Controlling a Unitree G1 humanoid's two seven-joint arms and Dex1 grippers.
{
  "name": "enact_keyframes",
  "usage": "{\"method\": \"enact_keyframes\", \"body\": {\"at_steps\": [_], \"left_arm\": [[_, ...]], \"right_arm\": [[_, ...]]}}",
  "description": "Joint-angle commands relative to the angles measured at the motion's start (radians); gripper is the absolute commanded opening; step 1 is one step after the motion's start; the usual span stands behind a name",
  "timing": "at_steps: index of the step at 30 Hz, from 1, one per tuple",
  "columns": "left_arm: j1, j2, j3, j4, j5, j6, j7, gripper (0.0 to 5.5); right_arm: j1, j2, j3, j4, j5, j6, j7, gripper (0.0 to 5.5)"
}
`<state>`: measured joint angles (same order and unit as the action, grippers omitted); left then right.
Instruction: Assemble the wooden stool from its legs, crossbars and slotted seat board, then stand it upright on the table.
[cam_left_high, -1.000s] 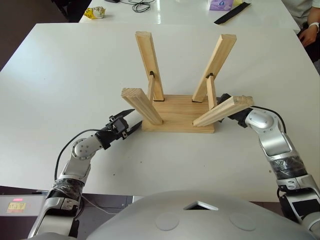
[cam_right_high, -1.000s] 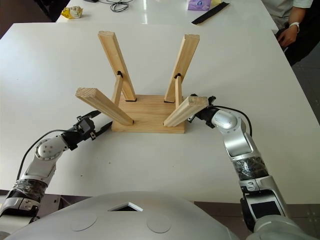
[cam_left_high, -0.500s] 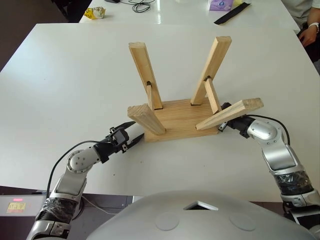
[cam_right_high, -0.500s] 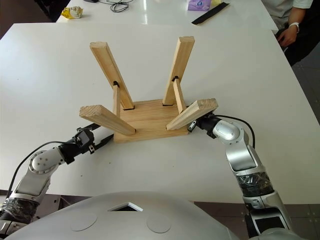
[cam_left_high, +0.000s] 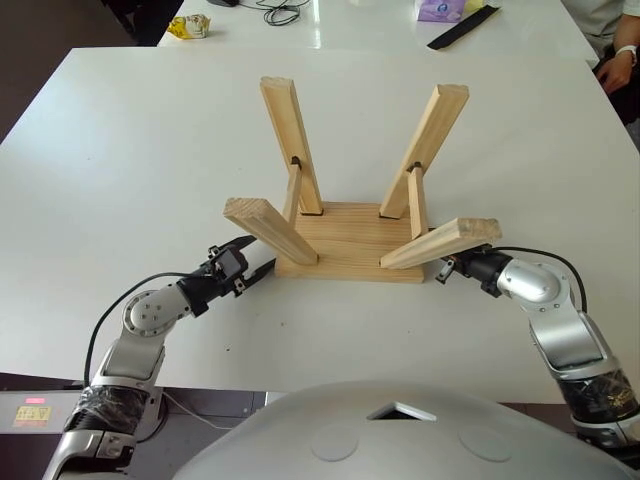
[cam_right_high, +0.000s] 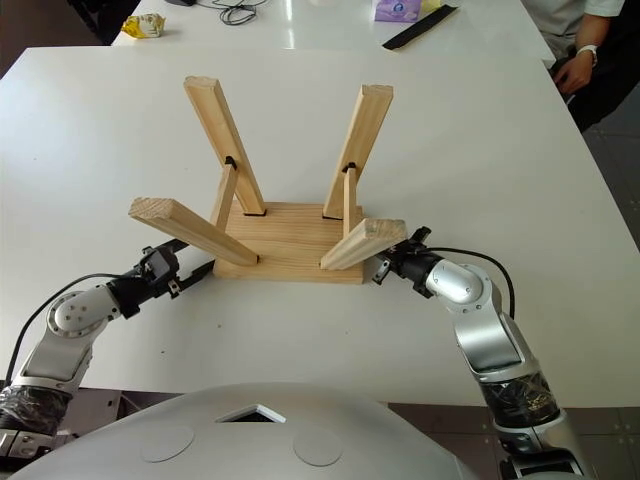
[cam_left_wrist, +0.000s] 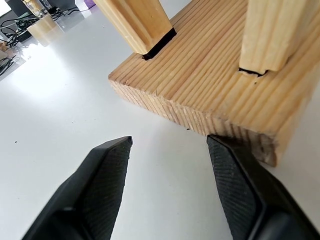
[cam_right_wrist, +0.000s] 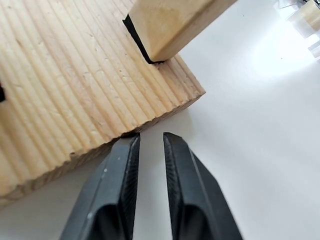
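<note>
Fingers of the left gripper (cam_left_high: 258, 253) and right gripper (cam_left_high: 442, 271) flank the upturned stool (cam_left_high: 345, 255) on the worktop (cam_left_high: 120, 150). Left wrist view: fingers (cam_left_wrist: 107, 170) spread, facing the seat board (cam_left_wrist: 215, 85). Right wrist view: fingers (cam_right_wrist: 122, 170) nearly pressed together at its edge.

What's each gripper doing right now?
Left gripper: open, empty, by the seat board edge.
Right gripper: almost shut, empty, at the board's edge.

Scene was bright and evenly lit, white table (cam_left_high: 120, 150) nearly blown out, glare patches on the glossy far table (cam_left_high: 330, 25) and in both wrist views, only soft short shadows under the seat board (cam_left_high: 350, 240).
</note>
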<state>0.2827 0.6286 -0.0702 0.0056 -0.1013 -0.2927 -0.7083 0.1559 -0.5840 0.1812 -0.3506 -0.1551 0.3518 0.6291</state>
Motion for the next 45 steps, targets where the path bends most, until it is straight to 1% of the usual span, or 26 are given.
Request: {"method": "enact_keyframes", "body": {"at_steps": [1,7,15,21,25,32,38,42,45], "left_arm": [[0.036,0.005,-0.017,-0.027,0.008,0.032,-0.021,2.8],[0.019,0.017,0.015,-0.004,-0.001,0.037,-0.026,2.8],[0.143,0.006,-0.009,-0.12,-0.004,0.054,-0.028,2.8],[0.103,0.007,0.014,-0.082,0.002,0.064,-0.015,2.8],[0.117,0.009,0.018,-0.09,0.001,0.059,-0.021,2.8],[0.138,0.006,0.013,-0.098,0.004,0.044,-0.026,2.8],[0.109,0.018,0.04,-0.081,-0.01,0.048,-0.031,2.8],[0.103,0.033,0.059,-0.083,-0.051,0.084,-0.061,2.8],[0.109,0.055,0.084,-0.085,-0.051,0.082,-0.072,2.78]], "right_arm": [[0.023,-0.009,-0.007,-0.039,0.022,0.015,0.012,0.88],[0.092,-0.01,-0.007,-0.1,0.035,0.039,0.016,0.88],[0.097,-0.028,-0.015,-0.137,0.049,0.068,0.025,0.88],[0.147,-0.04,-0.01,-0.227,0.06,0.106,0.033,0.88],[0.148,-0.053,-0.017,-0.272,0.069,0.14,0.044,0.88],[0.151,-0.063,-0.024,-0.282,0.075,0.153,0.051,0.88],[0.159,-0.068,-0.041,-0.292,0.101,0.167,0.061,0.88],[0.183,-0.092,-0.058,-0.292,0.121,0.164,0.079,0.88],[0.209,-0.125,-0.119,-0.272,0.152,0.151,0.102,1.34]]}}
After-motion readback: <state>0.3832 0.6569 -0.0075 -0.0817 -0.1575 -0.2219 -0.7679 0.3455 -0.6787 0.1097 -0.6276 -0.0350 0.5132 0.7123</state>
